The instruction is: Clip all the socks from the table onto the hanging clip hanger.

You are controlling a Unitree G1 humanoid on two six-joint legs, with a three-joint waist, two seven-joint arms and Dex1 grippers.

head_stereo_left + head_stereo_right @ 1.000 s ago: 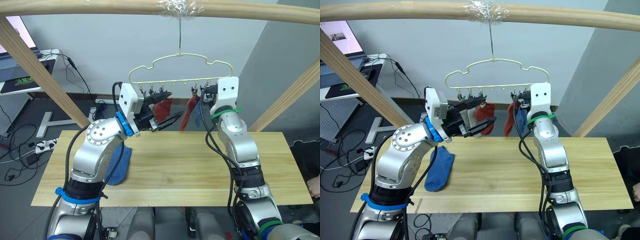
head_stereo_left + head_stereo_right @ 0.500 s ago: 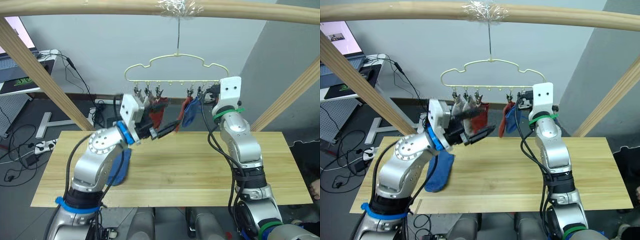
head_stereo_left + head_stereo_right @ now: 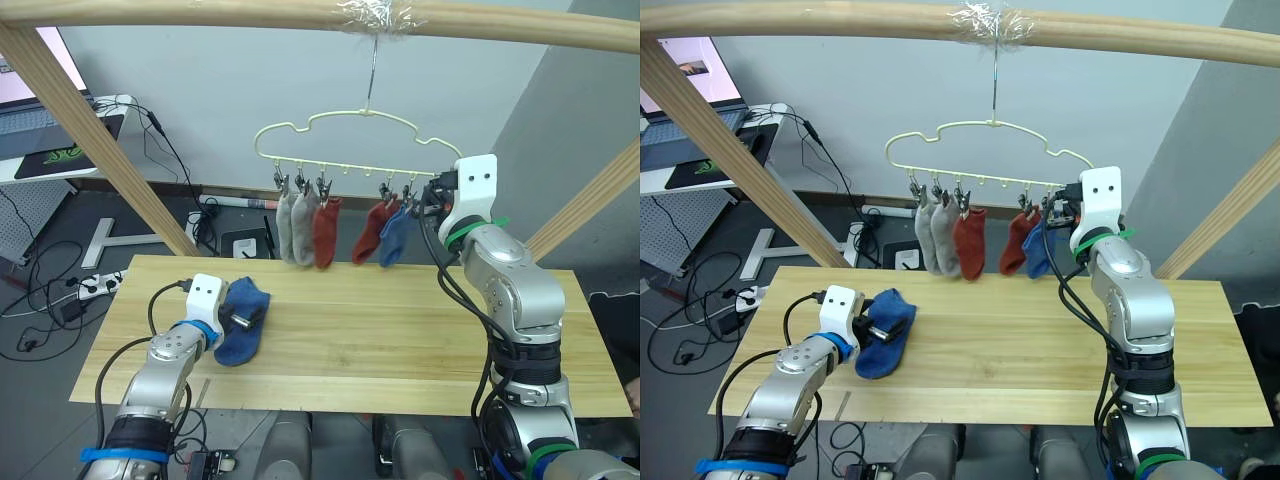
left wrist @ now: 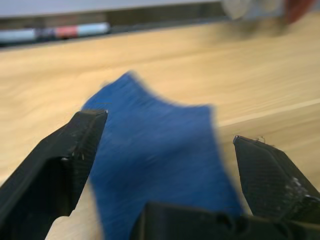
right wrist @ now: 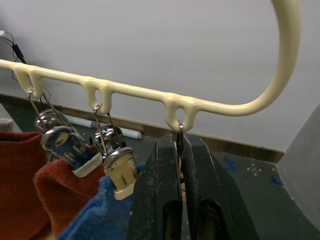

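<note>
The pale-yellow clip hanger (image 3: 340, 128) hangs by its hook from the top beam. Five socks are clipped to it: two grey (image 3: 296, 226), a rust red one (image 3: 326, 232), a second rust red one (image 3: 369, 232) and a blue one (image 3: 394, 236). One more blue sock (image 3: 243, 332) lies on the table (image 3: 400, 340) at the left. My left gripper (image 4: 167, 127) is open low over that sock, one finger (image 4: 65, 160) on each side of it. My right gripper (image 5: 180, 145) is shut on the hanger's rightmost clip (image 3: 430, 196), up beside the hanging blue sock.
Thick wooden frame posts slant down at the left (image 3: 100, 140) and right (image 3: 590, 200) behind the table, under a horizontal beam (image 3: 250, 12). A desk (image 3: 60, 150) and floor cables (image 3: 40, 290) lie beyond the table's far left.
My left arm has dropped from the hanger down to the blue sock on the table, leaving a rust red sock clipped. The hanger now tilts down to the right. The right gripper stays at the end clip.
</note>
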